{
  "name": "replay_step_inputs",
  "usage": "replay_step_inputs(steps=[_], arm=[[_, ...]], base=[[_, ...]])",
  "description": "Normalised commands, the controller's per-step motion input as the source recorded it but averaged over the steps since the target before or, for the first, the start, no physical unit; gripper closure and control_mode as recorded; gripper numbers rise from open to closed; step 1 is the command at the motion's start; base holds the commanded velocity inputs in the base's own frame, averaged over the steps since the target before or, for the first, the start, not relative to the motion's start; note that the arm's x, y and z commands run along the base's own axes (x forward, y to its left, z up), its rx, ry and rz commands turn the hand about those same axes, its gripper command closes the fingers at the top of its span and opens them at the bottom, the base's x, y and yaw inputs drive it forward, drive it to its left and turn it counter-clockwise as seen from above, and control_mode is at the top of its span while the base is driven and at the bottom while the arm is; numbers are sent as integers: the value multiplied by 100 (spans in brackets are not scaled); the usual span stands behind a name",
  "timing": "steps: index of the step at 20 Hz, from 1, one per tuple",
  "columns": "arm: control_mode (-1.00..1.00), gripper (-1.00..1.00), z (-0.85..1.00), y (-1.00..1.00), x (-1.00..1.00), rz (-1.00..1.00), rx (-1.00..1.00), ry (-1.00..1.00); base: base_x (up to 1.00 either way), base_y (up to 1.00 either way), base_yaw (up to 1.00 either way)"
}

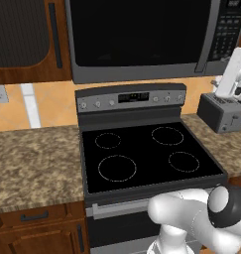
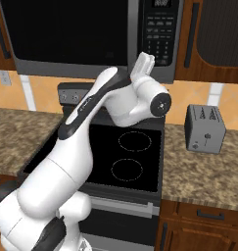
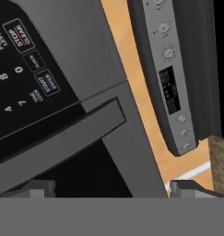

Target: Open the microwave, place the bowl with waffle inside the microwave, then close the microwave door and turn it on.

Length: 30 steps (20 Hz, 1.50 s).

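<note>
The microwave (image 1: 142,34) hangs above the stove, and the microwave door (image 1: 137,32) is closed, black glass facing out. Its button panel (image 2: 159,29) is on the right side. My gripper (image 2: 146,60) is raised just below the microwave's lower right corner, pointing forward at it. In the hand view the gripper (image 3: 112,191) is open, its fingertips (image 3: 39,188) far apart with nothing between them. They sit close under the door's grey handle (image 3: 62,138), with the button panel (image 3: 21,78) beyond. The bowl and the waffle are out of view.
A black-topped stove (image 1: 147,154) with a grey control panel (image 1: 132,98) stands under the microwave. A small grey toaster (image 2: 205,128) sits on the granite counter (image 2: 203,166) to its right. Wooden cabinets (image 1: 28,39) flank the microwave.
</note>
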Motion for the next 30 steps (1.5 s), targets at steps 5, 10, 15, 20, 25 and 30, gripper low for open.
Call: replay_step_inputs(steps=[5, 10, 15, 20, 25, 30], arm=[[-100, -100, 0, -10, 41, 1, -3, 0], [-100, -100, 0, -8, 41, 0, -4, 0], [-100, -100, 0, -18, 33, 0, -2, 0], [-100, -100, 0, -28, 16, 0, 0, 0], [-100, -100, -4, -5, 14, 0, -1, 1], [-100, -100, -26, 0, 11, 0, -2, 2]], base=[[0, 0, 0], [0, 0, 0], [0, 0, 0], [0, 0, 0], [0, 0, 0], [0, 0, 0]])
